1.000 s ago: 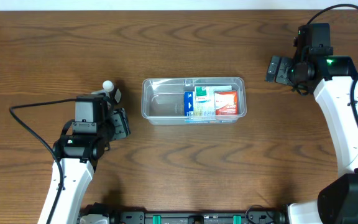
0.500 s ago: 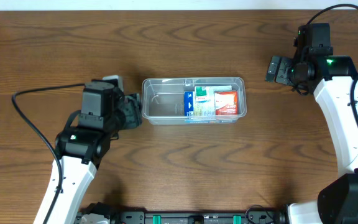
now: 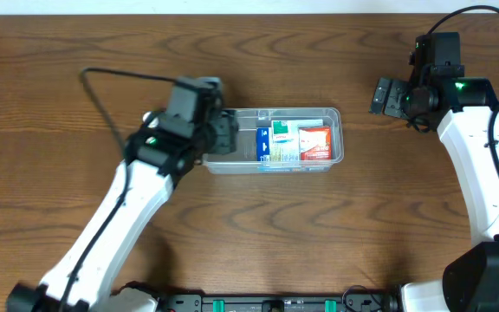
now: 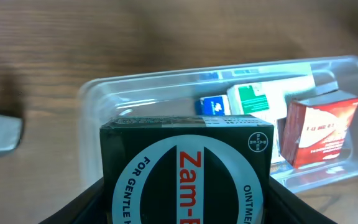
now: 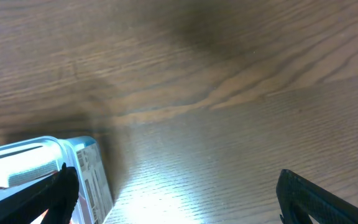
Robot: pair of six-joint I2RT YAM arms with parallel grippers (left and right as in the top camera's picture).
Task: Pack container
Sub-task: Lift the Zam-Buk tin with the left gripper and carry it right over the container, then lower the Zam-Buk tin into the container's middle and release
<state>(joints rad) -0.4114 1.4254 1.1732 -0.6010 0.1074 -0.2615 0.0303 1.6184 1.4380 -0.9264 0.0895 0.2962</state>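
The container, a clear plastic tub, lies lengthwise near the middle of the wooden table. Its right half holds 3 small boxes standing side by side: a blue-and-white box, a green-and-white box and a red box nearest the right end. The left half shows only bare plastic in the left wrist view.

The left gripper reaches over the tub's left end, clamped on a dark green ointment box with red lettering that reads "Zam-B" before the picture's edge cuts it off. The box sits upright between the 2 fingers, its face towards the wrist camera. It is in front of the empty left half, and it is still above the rim.

The right gripper hangs over bare table to the right of the tub, apart from it. Its 2 fingers are spread wide with nothing between them, and the tub's near end shows at the lower left of its wrist view.
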